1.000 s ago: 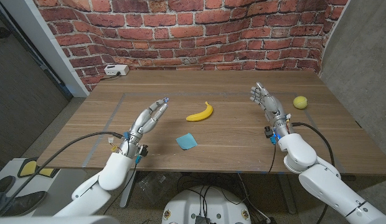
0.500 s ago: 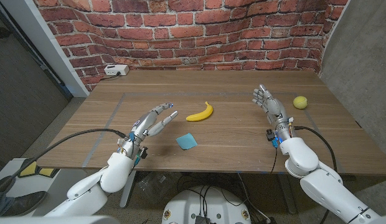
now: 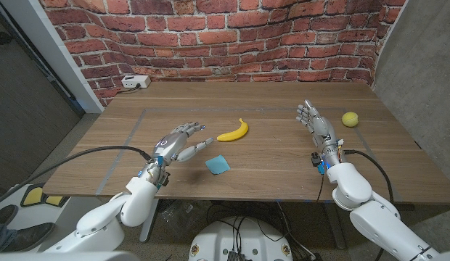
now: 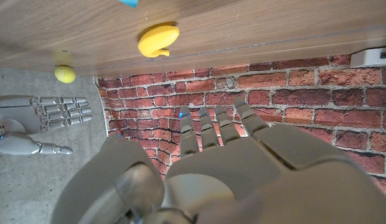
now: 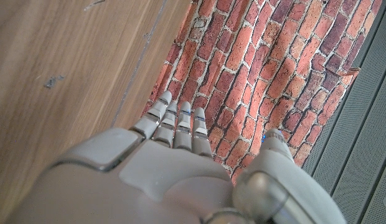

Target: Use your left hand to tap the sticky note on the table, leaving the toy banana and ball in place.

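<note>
A blue sticky note (image 3: 218, 164) lies on the wooden table (image 3: 268, 174) near its front edge; a corner of the sticky note (image 4: 127, 2) shows in the left wrist view. My left hand (image 3: 180, 142) hovers just left of it, fingers spread, holding nothing. The yellow toy banana (image 3: 234, 131) lies beyond the note, also seen as the banana (image 4: 157, 39) from the left wrist. A yellow ball (image 3: 349, 119) sits at the right side; the ball (image 4: 65, 74) also shows from the left wrist. My right hand (image 3: 316, 123) stands open left of the ball, fingers straight.
A white box with a cable (image 3: 135, 82) sits at the table's far left corner, against the brick wall (image 3: 232, 43). Grey tape lines (image 3: 131, 134) run across the table's left part.
My left hand has swung right and turned toward the sticky note. The right hand has drifted slightly to the right. Banana, ball and note stay where they were.
</note>
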Robot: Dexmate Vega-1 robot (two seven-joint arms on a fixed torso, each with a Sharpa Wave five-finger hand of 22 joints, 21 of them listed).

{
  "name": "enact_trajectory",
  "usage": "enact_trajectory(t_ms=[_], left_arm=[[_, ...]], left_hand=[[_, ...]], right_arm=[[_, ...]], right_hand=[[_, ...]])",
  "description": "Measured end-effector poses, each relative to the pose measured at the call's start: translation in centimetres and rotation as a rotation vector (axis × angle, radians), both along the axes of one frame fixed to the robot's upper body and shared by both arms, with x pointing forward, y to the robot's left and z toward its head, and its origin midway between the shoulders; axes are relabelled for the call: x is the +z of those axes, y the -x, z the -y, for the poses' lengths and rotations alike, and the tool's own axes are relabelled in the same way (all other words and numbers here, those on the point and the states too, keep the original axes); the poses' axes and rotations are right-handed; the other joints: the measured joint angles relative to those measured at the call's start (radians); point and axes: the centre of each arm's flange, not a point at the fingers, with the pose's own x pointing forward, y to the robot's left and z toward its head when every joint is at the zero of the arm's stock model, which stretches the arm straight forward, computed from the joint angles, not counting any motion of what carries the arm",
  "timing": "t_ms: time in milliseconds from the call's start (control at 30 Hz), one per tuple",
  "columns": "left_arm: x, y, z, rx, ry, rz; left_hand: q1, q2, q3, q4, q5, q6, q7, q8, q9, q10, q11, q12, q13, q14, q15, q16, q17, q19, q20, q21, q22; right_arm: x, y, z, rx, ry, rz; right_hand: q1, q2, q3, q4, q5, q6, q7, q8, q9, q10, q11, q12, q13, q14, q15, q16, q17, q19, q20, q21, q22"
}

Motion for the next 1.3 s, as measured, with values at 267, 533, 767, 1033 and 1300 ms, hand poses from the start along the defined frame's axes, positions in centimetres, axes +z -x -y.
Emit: enact_trajectory(t_ms=[267,533,767,1033,1300], left_arm=[[0.6,0.6,0.3,0.102,-0.111,-0.035],[1.5,1.1,1.1,0.158,-0.217,-0.054],[2.1,1.2,1.8,0.176,-0.292,-0.072],[2.6,1.4,2.2,0.202,-0.373,-0.091],[3.0,1.7,2.8,0.209,-0.444,-0.095]], left_hand=[[0.019,-0.001,0.002,-0.007,-0.002,0.027,-0.041,0.0,0.0,-0.018,-0.004,-0.005,0.0,-0.023,-0.002,0.0,0.003,-0.019,-0.009,-0.007,0.003],[0.023,0.003,0.002,-0.007,-0.002,0.012,-0.056,0.0,0.0,-0.044,-0.012,-0.009,0.0,-0.053,-0.007,0.0,0.003,-0.037,-0.013,-0.011,0.003],[0.026,0.005,-0.001,-0.01,-0.002,0.011,-0.057,0.0,0.0,-0.053,-0.014,-0.009,0.0,-0.064,-0.007,0.0,0.003,-0.043,-0.018,-0.011,0.003],[0.035,0.015,0.003,-0.014,-0.011,-0.06,-0.09,-0.028,0.0,-0.078,-0.014,-0.009,0.0,-0.087,-0.005,0.0,0.003,-0.057,-0.022,-0.011,0.003],[0.046,0.025,0.007,-0.018,-0.011,-0.113,-0.098,-0.03,-0.001,-0.092,-0.016,-0.009,0.0,-0.098,-0.005,0.0,0.003,-0.061,-0.025,-0.011,0.003]], right_arm=[[-0.2,-0.3,-0.2,0.008,-0.004,-0.004],[-0.6,-0.6,-0.2,0.013,-0.017,-0.012],[-0.6,-0.7,-0.2,0.019,-0.026,-0.015],[-0.6,-0.9,-0.3,0.021,-0.029,-0.019],[-0.6,-0.9,-0.1,0.025,-0.028,-0.024]], right_hand=[[-0.004,0.004,0.0,0.0,0.0,0.005,-0.005,0.0,0.0,-0.002,0.002,0.0,0.0,-0.003,0.003,0.0,0.0,-0.004,0.004,-0.002,0.0],[-0.004,0.004,-0.003,0.003,0.0,0.005,-0.005,0.0,0.0,-0.002,0.002,0.0,0.0,-0.006,0.006,0.0,0.0,-0.004,0.004,-0.009,0.0],[-0.009,0.009,-0.003,0.003,0.0,0.005,-0.005,0.0,0.0,-0.002,0.002,0.0,0.0,-0.006,0.005,0.0,0.0,-0.004,0.004,-0.009,0.0],[-0.009,0.009,-0.003,0.003,0.0,0.005,-0.005,0.0,0.0,-0.002,0.002,0.0,0.0,-0.006,0.005,0.0,0.0,-0.009,0.009,-0.009,0.0],[-0.009,0.009,-0.003,0.003,0.0,0.011,-0.011,0.0,0.0,-0.002,0.001,0.0,0.0,-0.006,0.005,0.0,0.0,-0.009,0.009,-0.014,0.0]])
